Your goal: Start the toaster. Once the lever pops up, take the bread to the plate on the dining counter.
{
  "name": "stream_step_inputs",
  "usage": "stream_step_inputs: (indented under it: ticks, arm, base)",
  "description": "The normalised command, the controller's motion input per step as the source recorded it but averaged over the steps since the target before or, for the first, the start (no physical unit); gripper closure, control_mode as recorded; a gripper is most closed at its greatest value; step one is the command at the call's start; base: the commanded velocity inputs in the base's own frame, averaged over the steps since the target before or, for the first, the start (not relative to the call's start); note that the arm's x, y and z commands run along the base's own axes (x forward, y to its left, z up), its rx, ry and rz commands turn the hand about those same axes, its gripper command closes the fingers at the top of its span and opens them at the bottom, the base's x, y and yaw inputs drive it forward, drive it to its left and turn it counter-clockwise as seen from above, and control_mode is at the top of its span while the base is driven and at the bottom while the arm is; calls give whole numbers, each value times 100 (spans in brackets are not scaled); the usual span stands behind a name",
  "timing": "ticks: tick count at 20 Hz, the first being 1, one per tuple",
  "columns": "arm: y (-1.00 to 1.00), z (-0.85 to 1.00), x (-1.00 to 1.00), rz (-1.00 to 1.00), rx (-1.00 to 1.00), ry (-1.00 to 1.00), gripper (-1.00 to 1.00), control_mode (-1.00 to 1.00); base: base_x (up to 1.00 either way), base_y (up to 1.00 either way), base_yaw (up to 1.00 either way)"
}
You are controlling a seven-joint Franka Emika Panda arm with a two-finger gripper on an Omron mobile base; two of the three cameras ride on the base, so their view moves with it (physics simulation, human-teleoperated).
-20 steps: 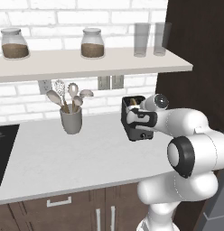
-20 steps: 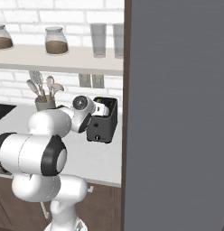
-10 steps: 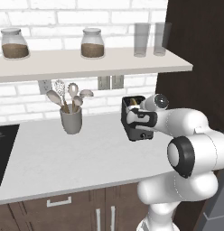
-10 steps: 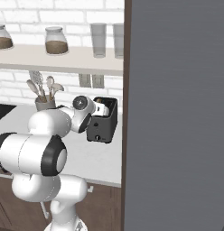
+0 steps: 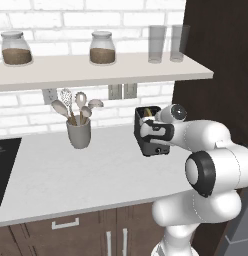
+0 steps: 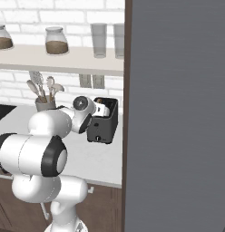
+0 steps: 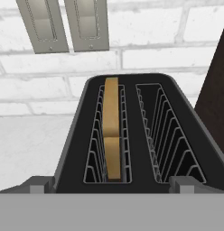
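One bread (image 7: pixel 112 128) slice beyond tool (image 7: pixel 112 182)

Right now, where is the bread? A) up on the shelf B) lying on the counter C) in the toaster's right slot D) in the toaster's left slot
D: the hand view shows the bread standing in the left slot of the toaster, and the right slot is empty.
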Motion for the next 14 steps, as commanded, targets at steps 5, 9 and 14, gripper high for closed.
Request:
stream_step_inputs:
  ticks: [5,9,14]
  arm:
    - [0,0,0,0,0,0,-100,-100]
    - [0,0,0,0,0,0,-100,-100]
    - [0,0,0,0,0,0,-100,-100]
  base:
    - [0,0,0]
    - [0,0,0]
    - [0,0,0]
